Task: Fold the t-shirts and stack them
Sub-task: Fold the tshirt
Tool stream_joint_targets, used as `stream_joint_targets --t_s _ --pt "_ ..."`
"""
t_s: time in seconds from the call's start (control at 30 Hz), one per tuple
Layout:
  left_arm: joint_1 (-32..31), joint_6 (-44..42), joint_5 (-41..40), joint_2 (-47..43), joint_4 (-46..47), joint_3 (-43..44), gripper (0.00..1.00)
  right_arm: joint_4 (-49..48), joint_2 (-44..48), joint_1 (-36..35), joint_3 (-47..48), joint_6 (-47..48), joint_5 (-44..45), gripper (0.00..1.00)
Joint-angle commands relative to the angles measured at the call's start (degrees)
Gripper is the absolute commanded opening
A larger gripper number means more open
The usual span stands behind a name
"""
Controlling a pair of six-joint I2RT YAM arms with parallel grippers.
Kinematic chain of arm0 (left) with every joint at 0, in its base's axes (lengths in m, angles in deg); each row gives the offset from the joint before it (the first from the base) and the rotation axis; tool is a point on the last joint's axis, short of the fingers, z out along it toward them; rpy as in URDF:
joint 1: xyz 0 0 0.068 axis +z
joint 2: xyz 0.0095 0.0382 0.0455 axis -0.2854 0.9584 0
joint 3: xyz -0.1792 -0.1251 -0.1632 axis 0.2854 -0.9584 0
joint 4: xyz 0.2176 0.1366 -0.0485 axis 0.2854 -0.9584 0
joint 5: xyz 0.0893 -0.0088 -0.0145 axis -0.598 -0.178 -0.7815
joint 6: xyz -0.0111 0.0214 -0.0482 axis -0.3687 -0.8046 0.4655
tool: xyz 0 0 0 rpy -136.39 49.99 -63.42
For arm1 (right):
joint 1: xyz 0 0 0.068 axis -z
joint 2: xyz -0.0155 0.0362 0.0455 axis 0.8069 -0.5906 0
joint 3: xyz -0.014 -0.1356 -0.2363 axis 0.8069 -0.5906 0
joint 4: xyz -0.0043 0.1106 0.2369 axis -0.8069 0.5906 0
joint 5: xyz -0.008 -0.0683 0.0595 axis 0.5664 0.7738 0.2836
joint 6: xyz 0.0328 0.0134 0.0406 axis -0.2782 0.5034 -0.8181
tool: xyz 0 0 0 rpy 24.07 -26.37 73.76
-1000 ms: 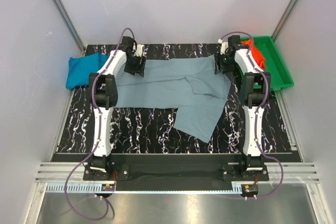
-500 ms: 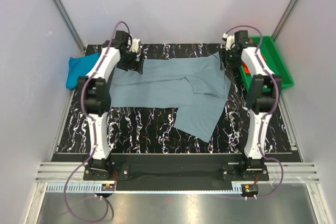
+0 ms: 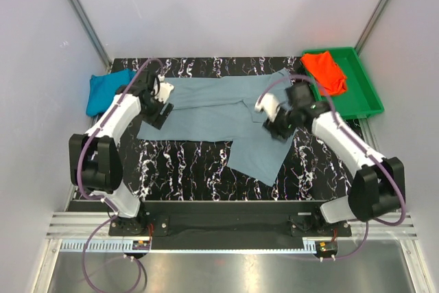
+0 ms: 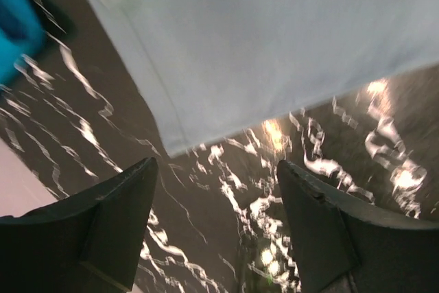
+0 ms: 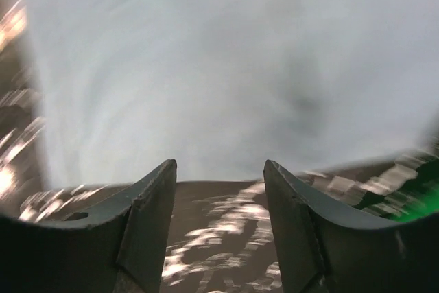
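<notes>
Both your left fingers (image 4: 103, 231) and right fingers (image 5: 147, 228) hang spread and empty over the grey-blue t-shirt (image 3: 206, 111) laid out on the bench (image 3: 178, 162); pinch its near left corner and front sleeve before folding.

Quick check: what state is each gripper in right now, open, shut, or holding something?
Left gripper: open, holding nothing, near the grey-blue t-shirt corner.
Right gripper: open, holding nothing, at the same shirt.
</notes>
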Motion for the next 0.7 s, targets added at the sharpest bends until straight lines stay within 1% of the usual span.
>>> stream_joint_targets --t_s 0.0,0.03,0.07,0.17,0.27,0.43,0.67 --pt "0.35 -1.81 -3.49 -1.51 2.77 -0.93 0.76 -1.08 6.55 -7.29 -8.32 7.14 1.64 0.61" --pt "0.35 -1.28 -2.96 -1.69 2.77 -0.93 0.76 -1.44 7.43 -10.96 -9.90 6.71 2.17 0.61" --pt "0.35 -0.84 -2.87 -1.69 2.95 -0.84 0.76 -1.79 8.92 -12.57 -12.53 6.53 3.05 0.60" --pt "0.35 0.92 -2.95 -1.43 3.30 -0.40 0.76 -2.84 10.34 -17.66 -16.23 7.14 4.89 0.56" --pt "0.35 1.63 -3.22 -1.08 3.83 0.04 0.76 -2.67 11.57 -21.27 -19.48 8.72 5.95 0.55" --pt "0.52 3.30 -2.96 -0.46 3.65 1.53 0.77 -3.20 12.28 -22.95 -24.85 13.03 7.80 0.56" --pt "0.61 4.44 -2.25 -0.11 2.60 3.11 0.77 -4.95 11.22 -25.41 -26.97 11.19 7.10 0.56"
